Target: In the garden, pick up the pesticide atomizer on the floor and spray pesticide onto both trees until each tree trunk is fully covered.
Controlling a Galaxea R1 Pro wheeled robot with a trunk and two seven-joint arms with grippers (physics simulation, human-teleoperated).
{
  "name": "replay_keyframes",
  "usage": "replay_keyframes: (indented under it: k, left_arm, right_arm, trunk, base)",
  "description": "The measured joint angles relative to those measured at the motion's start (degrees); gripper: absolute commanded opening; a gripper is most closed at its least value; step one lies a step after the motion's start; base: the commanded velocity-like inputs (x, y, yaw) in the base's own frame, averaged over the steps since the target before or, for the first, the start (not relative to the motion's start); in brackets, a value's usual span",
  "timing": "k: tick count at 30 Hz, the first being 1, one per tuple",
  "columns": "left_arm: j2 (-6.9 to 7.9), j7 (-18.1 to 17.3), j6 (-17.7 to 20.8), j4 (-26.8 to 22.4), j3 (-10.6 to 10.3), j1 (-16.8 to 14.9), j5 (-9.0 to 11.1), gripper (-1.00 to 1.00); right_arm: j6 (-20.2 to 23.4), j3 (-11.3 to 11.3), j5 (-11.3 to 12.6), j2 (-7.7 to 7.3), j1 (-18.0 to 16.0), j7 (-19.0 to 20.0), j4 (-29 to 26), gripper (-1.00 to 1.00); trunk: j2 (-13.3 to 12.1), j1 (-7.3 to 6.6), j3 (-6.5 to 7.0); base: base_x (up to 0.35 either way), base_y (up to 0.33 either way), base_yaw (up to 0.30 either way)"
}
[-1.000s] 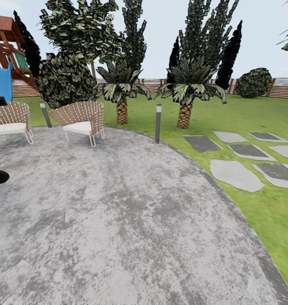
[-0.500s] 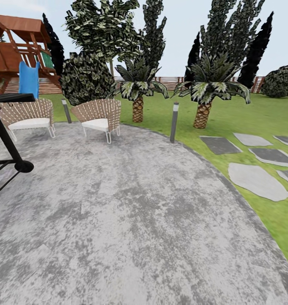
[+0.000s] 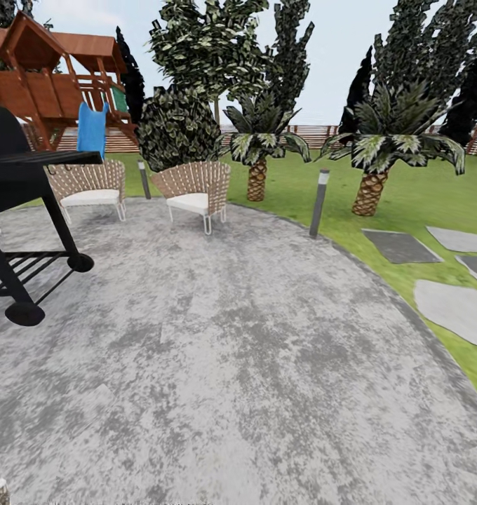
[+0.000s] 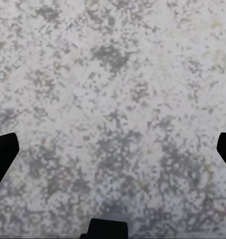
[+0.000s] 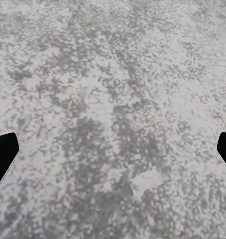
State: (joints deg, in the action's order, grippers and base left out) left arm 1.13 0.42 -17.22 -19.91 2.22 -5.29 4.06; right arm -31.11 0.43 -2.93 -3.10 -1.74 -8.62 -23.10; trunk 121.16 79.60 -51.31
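Two wicker chairs [image 3: 194, 191] stand on the mottled grey patio [image 3: 231, 365], a black grill [image 3: 17, 210] alongside, lawn [image 3: 407, 196] with stepping stones [image 3: 456, 308] beyond. Both pincers' fingertips spread wide above paving.

Ground: a round mottled grey patio [image 3: 224, 365], edged by the grass lawn [image 3: 407, 189].
Left: a black grill [image 3: 21, 210] on wheels.
Behind: two wicker chairs [image 3: 196, 186], a wooden playset [image 3: 52, 77].
Right: grey stepping stones [image 3: 456, 305], a post light [image 3: 318, 202], two short palms [image 3: 370, 151].
Far: the slatted fence [image 3: 316, 135].
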Motion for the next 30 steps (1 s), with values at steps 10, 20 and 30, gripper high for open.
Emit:
replay_keyframes:
  k: [10, 20, 30]
  left_arm:
    - [0.01, 0.0, 0.0, -0.02, 0.0, 0.05, 0.0, 1.0]
    - [0.01, 0.0, 0.0, -0.02, 0.0, 0.03, 0.0, 1.0]
    - [0.01, 0.0, 0.0, -0.02, 0.0, 0.04, 0.0, 1.0]
  right_arm:
    - [0.0, 0.03, 0.0, 0.01, 0.0, 0.0, -0.01, 1.0]
    - [0.0, 0.04, 0.0, 0.0, 0.0, 0.0, -0.03, 1.0]
    - [0.0, 0.01, -0.01, -0.01, 0.0, 0.0, -0.03, 1.0]
  trunk:
    - [0.0, 0.0, -0.23]
    - [0.0, 0.0, -0.45]
    - [0.0, 0.0, -0.68]
  base:
    - [0.0, 0.0, 0.266]
    - [0.0, 0.0, 0.266]
    - [0.0, 0.0, 0.267]
